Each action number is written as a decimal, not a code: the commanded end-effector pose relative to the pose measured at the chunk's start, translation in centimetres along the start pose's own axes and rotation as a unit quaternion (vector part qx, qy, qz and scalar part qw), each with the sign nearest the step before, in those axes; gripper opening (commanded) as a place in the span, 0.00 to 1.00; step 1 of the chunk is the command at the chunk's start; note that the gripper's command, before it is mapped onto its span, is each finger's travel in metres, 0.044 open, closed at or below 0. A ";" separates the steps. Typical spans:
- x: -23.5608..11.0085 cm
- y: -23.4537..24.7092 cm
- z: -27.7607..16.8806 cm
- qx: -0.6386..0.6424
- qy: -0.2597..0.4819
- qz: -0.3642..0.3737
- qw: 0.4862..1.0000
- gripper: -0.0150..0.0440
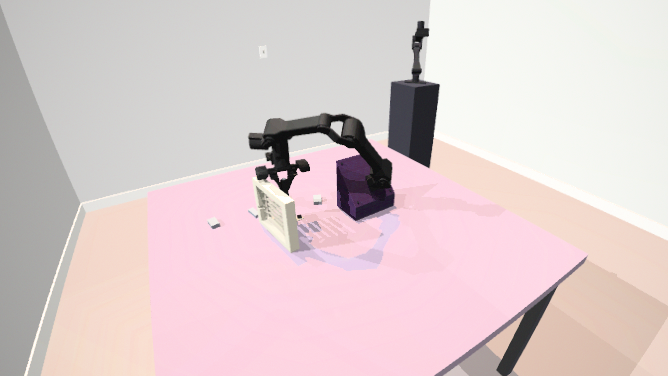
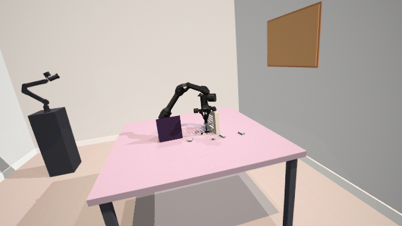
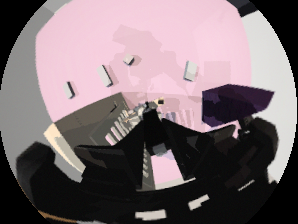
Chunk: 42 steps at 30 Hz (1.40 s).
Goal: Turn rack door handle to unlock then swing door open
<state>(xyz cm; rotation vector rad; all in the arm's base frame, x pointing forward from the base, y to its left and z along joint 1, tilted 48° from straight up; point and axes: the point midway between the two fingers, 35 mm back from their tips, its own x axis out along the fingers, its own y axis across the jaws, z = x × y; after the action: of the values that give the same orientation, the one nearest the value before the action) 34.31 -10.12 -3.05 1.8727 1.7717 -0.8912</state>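
Note:
The cream rack frame [image 1: 291, 225] [image 2: 217, 123] [image 3: 90, 119] stands upright on the pink table [image 1: 310, 310] [image 2: 168, 159] [image 3: 165, 30]. Its slatted door shows in all views; it looks about in line with the frame, but its exact angle cannot be told. My gripper [image 1: 284, 190] [image 2: 206, 124] [image 3: 152, 121] points straight down close beside the door, on the side toward the purple box. The fingers are narrow and shut on the upright handle, which they mostly hide. Pale and dark small parts show around the fingertips in the wrist view.
A dark purple box [image 1: 352, 187] [image 2: 169, 129] [image 3: 230, 105] stands near the arm's base. Small grey-white blocks [image 1: 213, 223] [image 2: 241, 133] [image 3: 190, 71] lie around the frame, one between frame and box. A second arm stands on a pedestal [image 1: 414, 120] [image 2: 54, 141] beyond the table.

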 end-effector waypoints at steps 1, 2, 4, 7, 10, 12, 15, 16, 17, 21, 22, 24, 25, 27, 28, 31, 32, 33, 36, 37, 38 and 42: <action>0.1 0.0 -0.2 0.010 0.004 0.000 1.000 0.58; 0.1 0.0 -0.2 0.010 0.004 0.000 1.000 0.63; 0.1 0.0 -0.2 0.010 0.004 0.000 1.000 0.72; 0.1 0.0 -0.2 -0.006 0.004 0.000 1.000 0.73; 0.1 0.0 -0.2 -0.076 0.004 0.000 0.997 0.73; 0.1 0.0 -0.2 -0.125 0.004 0.000 0.992 0.73; 0.1 0.0 -0.2 -0.198 0.004 0.001 0.980 0.73; 0.1 0.0 -0.2 -0.223 0.004 0.001 0.975 0.73; 0.1 0.0 -0.2 -0.247 0.004 0.001 0.969 0.73; 0.1 0.0 -0.2 -0.341 0.004 0.001 0.940 0.73; 0.1 0.0 -0.2 -0.365 0.004 0.001 0.931 0.73; 0.1 0.0 -0.2 -0.410 0.004 0.002 0.912 0.73; 0.1 0.0 -0.2 -0.433 0.004 0.002 0.901 0.73; 0.1 0.0 -0.2 -0.477 0.004 0.002 0.879 0.73; 0.1 0.0 -0.2 -0.499 0.004 0.002 0.867 0.73; 0.1 0.0 -0.2 -0.561 0.003 0.002 0.827 0.73; 0.1 0.0 -0.2 -0.582 0.003 0.002 0.813 0.73; 0.1 0.0 -0.2 -0.602 0.003 0.002 0.799 0.73; 0.1 0.0 -0.2 -0.659 0.003 0.003 0.752 0.73; 0.1 0.0 -0.2 -0.678 0.003 0.003 0.735 0.73; 0.1 0.0 -0.2 -0.696 0.003 0.003 0.718 0.73; 0.1 0.0 -0.2 -0.763 0.003 0.003 0.646 0.73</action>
<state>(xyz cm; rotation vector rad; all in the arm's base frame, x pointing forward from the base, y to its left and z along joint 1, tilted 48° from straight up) 34.37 -9.99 -3.01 0.7680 1.5544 0.5108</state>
